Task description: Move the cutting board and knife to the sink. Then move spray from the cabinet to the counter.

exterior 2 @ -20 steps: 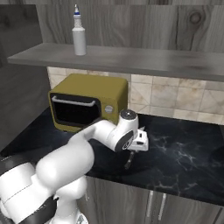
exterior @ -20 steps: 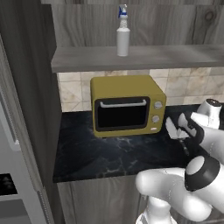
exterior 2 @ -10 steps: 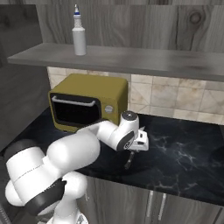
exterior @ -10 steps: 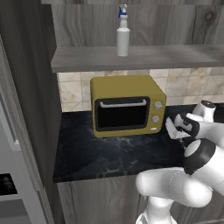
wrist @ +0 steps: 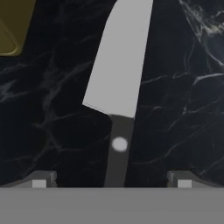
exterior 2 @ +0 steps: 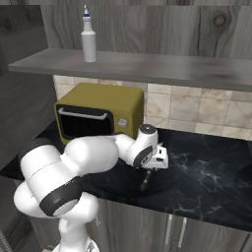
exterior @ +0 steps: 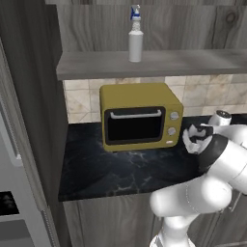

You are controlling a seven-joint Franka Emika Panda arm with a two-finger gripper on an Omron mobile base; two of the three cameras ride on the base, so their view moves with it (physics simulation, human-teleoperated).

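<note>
hovering over the knife (wrist: pixel 119 83) on the counter (wrist: pixel 183 109), we kept the gripper (wrist: pixel 111 179) spread wide. we judged it best to centre on the dark handle and descend straight before pinching.

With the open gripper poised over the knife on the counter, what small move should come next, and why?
Probably a short descent so the jaws straddle the handle before closing. In the hand view the knife lies flat on the black counter, its dark handle running down between the two fingertips, which stand wide apart. The gripper appears to hover above it, holding nothing yet.
</note>
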